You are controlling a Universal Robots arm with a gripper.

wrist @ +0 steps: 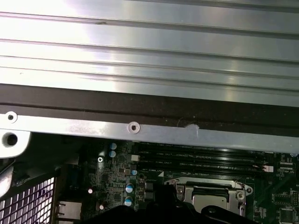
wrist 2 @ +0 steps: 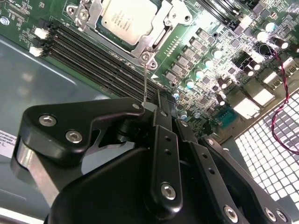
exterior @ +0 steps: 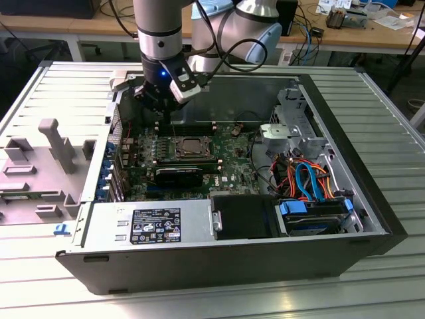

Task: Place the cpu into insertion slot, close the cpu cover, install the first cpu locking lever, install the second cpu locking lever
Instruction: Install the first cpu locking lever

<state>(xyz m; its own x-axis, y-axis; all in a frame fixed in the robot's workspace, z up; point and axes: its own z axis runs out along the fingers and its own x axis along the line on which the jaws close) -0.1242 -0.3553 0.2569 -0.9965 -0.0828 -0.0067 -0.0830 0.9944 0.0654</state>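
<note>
Gripping a thin wire lever (wrist 2: pixel 145 86) between its closed fingertips, the hand (wrist 2: pixel 156 108) hangs low inside the open computer case (exterior: pixel 372 199), just beside the socket on the green motherboard (exterior: pixel 226 169). In the second wrist view the cpu (wrist 2: pixel 127 18) already sits in the insertion slot (wrist 2: pixel 163 29), its dull silver top showing through the cut-out of the cpu cover (wrist 2: pixel 100 11), which lies flat over it. So placing and covering look done, and the work in hand appears to be one of the locking levers; which of the two I cannot tell. Judging from this, the lever must be swung down beside the frame and tucked under its catch without the wire slipping from the fingertips.
</note>
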